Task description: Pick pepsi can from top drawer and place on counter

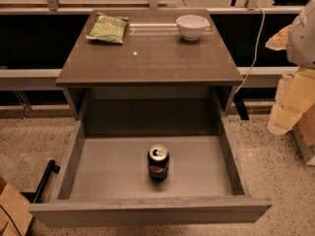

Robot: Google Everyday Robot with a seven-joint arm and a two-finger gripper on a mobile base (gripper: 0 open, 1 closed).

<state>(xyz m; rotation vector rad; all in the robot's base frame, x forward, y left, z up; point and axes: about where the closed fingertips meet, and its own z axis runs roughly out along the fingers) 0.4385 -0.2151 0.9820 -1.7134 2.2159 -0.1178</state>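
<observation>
The pepsi can (158, 163) stands upright on the grey floor of the open top drawer (147, 209), near the middle and towards the front. It is dark blue with a silver top and a round logo. The drawer is pulled fully out under the counter (147, 58), a glossy brown-grey top. My gripper (278, 38) is at the far right edge of the view, beside the counter's right side. It is well away from the can and touches nothing.
A green snack bag (108, 28) lies at the counter's back left. A white bowl (192, 26) stands at the back right. A white cable (256, 43) hangs to the right of the cabinet. A cardboard box (12, 210) sits at the lower left on the speckled floor.
</observation>
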